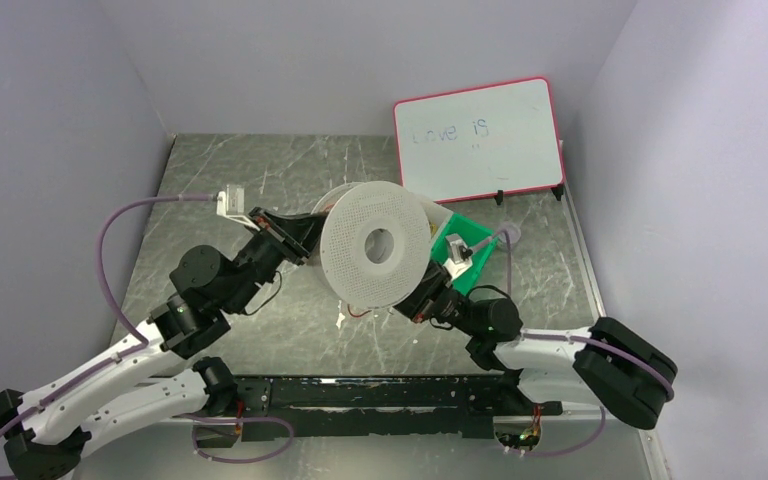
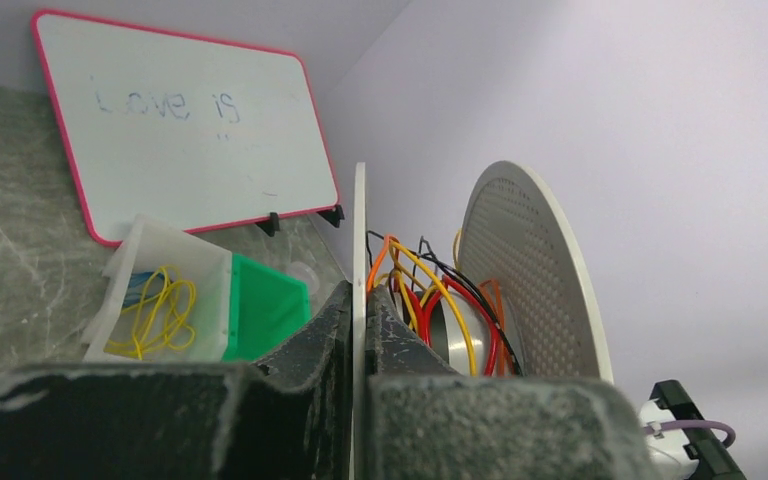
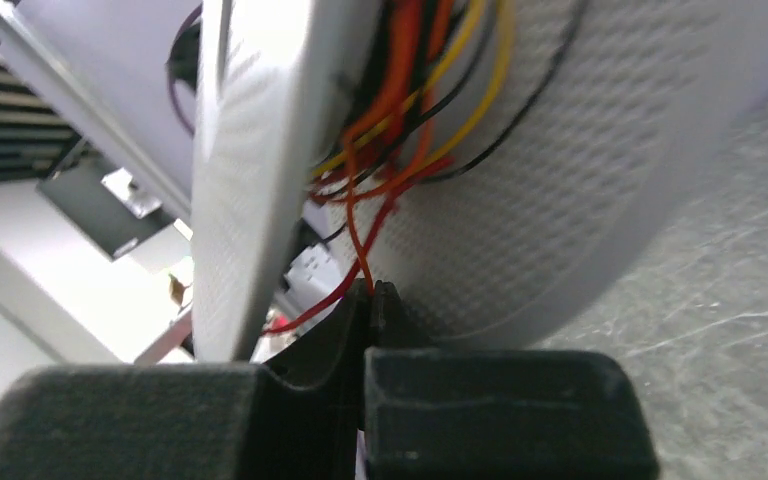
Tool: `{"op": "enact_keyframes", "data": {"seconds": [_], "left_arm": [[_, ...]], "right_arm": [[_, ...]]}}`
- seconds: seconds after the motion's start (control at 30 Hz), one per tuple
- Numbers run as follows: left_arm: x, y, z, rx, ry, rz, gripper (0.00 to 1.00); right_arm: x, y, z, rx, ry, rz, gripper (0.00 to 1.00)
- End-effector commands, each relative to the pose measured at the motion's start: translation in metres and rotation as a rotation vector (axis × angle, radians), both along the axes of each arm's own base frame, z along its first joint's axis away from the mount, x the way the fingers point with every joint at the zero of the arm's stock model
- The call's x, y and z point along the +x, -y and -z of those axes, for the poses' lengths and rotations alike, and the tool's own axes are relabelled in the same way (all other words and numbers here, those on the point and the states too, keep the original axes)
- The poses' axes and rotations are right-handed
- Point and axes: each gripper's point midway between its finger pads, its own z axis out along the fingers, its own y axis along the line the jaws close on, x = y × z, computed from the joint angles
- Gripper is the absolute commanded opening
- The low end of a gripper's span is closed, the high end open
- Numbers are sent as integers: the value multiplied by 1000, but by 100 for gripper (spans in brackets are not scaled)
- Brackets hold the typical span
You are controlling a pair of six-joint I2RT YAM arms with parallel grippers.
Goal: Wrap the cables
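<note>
Orange-red cable, thread-thin and flexible, lies wound with yellow and black wires in the gap between the two flanges of a white round perforated plastic spool. One strand drops out of that gap straight into the right gripper. Its black fingers are pressed together with the strand pinched at their tips, and no gap shows between them.

The left gripper is clamped as well, its fingers closed on the thin rim of one spool flange, which passes edge-on between them.

The spool is held tilted in the air above the middle of the grey marbled tabletop, one broad face turned up toward the top camera. A short red end of wire shows just beneath the spool's near rim.

Just to the right of the spool sits a green plastic tray. Beside the tray is a clear plastic bin holding yellow wire loops — best seen from the left wrist. A pink-framed whiteboard leans upright at the tabletop's far right corner.
</note>
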Motion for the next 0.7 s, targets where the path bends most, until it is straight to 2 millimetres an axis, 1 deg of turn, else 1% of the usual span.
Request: {"op": "enact_keyframes", "data": {"seconds": [0.0, 0.03, 0.13, 0.3, 0.43, 0.53, 0.67], "left_arm": [[-3, -6, -7, -108, -25, -1, 7], [-3, -6, -1, -112, -39, 0, 7], [-3, -5, 14, -120, -76, 5, 7], [-1, -12, 30, -122, -112, -25, 7], [2, -20, 43, -118, -141, -65, 7], [4, -21, 58, -113, -172, -78, 7], [7, -18, 71, -94, -197, -68, 7]], "right_arm": [[19, 27, -38, 225, 7, 154, 0], [21, 27, -39, 240, -3, 156, 0], [28, 16, -38, 243, -38, 143, 0], [30, -2, -41, 240, -44, 117, 0], [33, -14, -34, 221, -72, 93, 0], [34, -22, -27, 203, -97, 77, 0], [36, -24, -20, 190, -114, 86, 0]]}}
